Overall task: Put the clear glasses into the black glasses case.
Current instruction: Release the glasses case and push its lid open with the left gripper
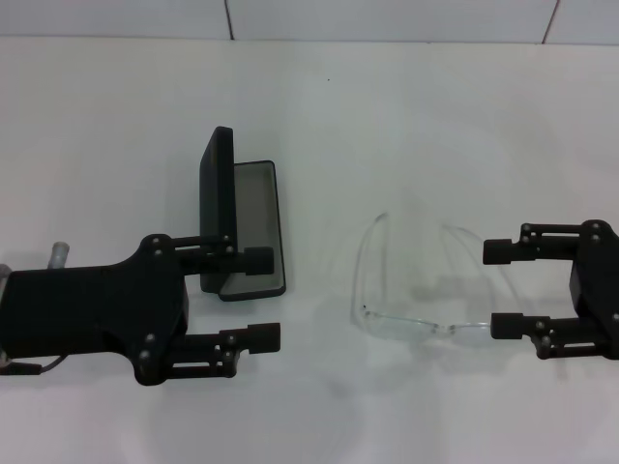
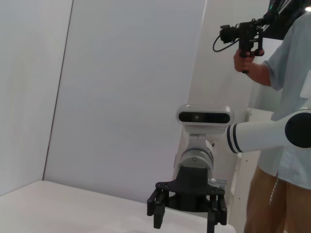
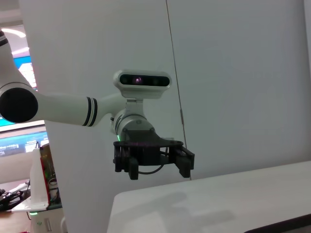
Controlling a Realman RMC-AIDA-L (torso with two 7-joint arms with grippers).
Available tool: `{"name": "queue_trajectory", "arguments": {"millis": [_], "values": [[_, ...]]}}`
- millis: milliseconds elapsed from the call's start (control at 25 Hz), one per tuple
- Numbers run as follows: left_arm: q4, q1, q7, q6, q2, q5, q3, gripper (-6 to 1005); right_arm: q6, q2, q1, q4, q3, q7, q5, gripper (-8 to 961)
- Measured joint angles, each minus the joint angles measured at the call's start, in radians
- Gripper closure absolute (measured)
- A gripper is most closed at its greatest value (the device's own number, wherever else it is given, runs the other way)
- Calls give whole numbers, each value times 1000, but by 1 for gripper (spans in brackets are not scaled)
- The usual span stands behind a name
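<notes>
The black glasses case [image 1: 215, 193] lies open left of centre in the head view, its lid standing upright and its grey-lined base flat on the white table [image 1: 387, 116]. The clear glasses [image 1: 426, 327] rest on the table to its right, arms unfolded and pointing away from me. My left gripper [image 1: 261, 298] is open, high at the case's near end, one finger overlapping the case's near end. My right gripper [image 1: 501, 288] is open at the right end of the glasses, with the frame's corner by its nearer finger. Nothing is held.
A tiled wall [image 1: 387, 19] runs behind the table's far edge. The left wrist view shows the right arm's gripper [image 2: 187, 213] and a person filming [image 2: 282, 63] behind it. The right wrist view shows the left arm's gripper [image 3: 153, 162] over the table.
</notes>
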State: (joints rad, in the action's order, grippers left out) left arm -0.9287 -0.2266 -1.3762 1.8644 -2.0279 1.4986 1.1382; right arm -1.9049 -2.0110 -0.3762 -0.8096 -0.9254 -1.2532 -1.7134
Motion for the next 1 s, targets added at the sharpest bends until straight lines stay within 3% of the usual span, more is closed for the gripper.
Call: {"name": "queue_trajectory", "arguments": {"millis": [360, 680, 840, 1000], "values": [[1, -7, 1, -1, 0, -6, 0, 286, 3, 0, 8, 9, -3, 5, 0, 261], [-6, -8, -13, -3, -29, -13, -74, 289, 13, -1, 9, 10, 0, 6, 2, 262], [-132, -26, -218, -13, -46, -16, -145, 294, 28, -3, 7, 11, -7, 6, 6, 262], [-326, -83, -587, -124, -42, 44, -181, 298, 29, -3, 2, 13, -7, 4, 7, 262]]}}
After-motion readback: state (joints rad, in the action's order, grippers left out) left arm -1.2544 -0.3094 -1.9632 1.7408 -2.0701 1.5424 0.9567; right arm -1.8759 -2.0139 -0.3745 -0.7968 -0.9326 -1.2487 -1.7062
